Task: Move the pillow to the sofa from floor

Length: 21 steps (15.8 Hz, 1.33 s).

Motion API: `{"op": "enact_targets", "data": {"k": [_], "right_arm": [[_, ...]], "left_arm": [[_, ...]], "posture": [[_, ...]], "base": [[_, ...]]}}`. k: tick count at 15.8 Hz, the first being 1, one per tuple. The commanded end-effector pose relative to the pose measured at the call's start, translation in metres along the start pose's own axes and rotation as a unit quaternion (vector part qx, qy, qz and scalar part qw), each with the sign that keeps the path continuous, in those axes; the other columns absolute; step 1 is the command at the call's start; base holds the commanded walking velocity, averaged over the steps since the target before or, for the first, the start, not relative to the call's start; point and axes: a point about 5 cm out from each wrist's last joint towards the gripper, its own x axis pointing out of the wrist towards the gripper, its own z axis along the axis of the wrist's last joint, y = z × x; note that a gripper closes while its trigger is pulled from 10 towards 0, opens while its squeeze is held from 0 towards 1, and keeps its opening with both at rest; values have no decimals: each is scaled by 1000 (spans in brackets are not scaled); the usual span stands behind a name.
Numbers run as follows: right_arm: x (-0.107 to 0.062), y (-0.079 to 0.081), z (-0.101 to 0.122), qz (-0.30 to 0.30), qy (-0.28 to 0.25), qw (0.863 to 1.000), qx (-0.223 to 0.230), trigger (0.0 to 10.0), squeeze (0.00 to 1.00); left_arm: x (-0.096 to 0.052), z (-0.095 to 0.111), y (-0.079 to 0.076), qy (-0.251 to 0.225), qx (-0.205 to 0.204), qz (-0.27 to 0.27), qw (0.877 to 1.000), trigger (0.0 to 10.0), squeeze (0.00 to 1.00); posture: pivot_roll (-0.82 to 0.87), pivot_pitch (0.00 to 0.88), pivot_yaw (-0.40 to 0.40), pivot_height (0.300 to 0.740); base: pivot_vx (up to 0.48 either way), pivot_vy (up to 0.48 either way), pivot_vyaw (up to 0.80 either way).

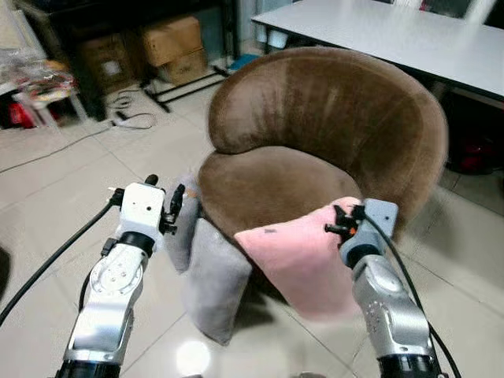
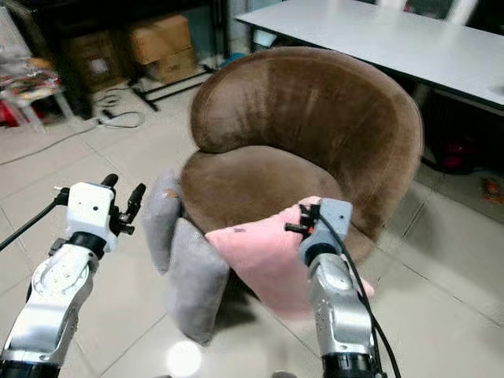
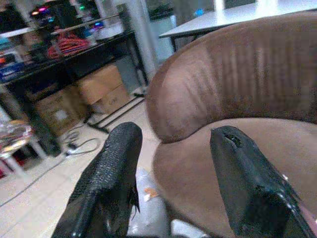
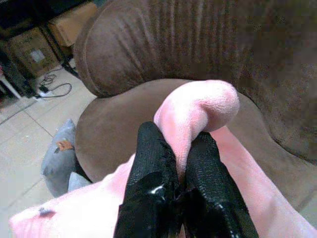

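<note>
A pink pillow point(image 1: 298, 253) hangs off the floor at the front edge of the round brown sofa chair point(image 1: 331, 118). My right gripper point(image 4: 178, 148) is shut on the pillow's upper corner point(image 4: 198, 106), pinching the fabric between both fingers, just over the front of the seat point(image 1: 268, 185). My left gripper point(image 3: 173, 158) is open and holds nothing, raised to the left of the seat near the grey pillows. Two grey pillows point(image 1: 209, 276) lean upright on the floor against the chair's front left.
A white table point(image 1: 394, 31) stands behind the chair. Cardboard boxes point(image 1: 169, 39) sit under a dark shelf at the back left, with cables point(image 1: 130, 118) on the tiled floor. Open tiles lie to the left and front.
</note>
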Motion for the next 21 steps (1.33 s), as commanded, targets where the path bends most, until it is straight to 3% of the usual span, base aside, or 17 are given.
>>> {"op": "enact_targets", "data": {"k": [1, 3, 7, 13, 21], "right_arm": [[1, 2, 11, 6, -25, 1000, 1, 10000, 0], [3, 3, 12, 8, -27, 1000, 1, 10000, 0], [6, 4, 15, 13, -31, 999, 2, 10000, 0], [5, 0, 16, 7, -32, 999, 2, 10000, 0], [9, 4, 21, 23, -42, 999, -8, 10000, 0]], "left_arm": [[-2, 0, 0, -2, -2, -1, 1000, 10000, 0], [-2, 0, 0, -4, -4, -1, 1000, 10000, 0], [-2, 1, 0, -8, -8, -2, 1000, 10000, 0], [2, 1, -2, -10, -12, -6, 1000, 10000, 0], [2, 1, 0, -11, -7, 11, 1000, 10000, 0]], "posture": [[-88, 0, 28, 740], [-84, 0, 22, 740], [-84, 0, 17, 740], [-94, 0, 19, 740], [-75, 0, 3, 740]], "base": [[0, 0, 0], [0, 0, 0], [60, 0, -800], [257, 0, 0], [0, 0, -60]]}}
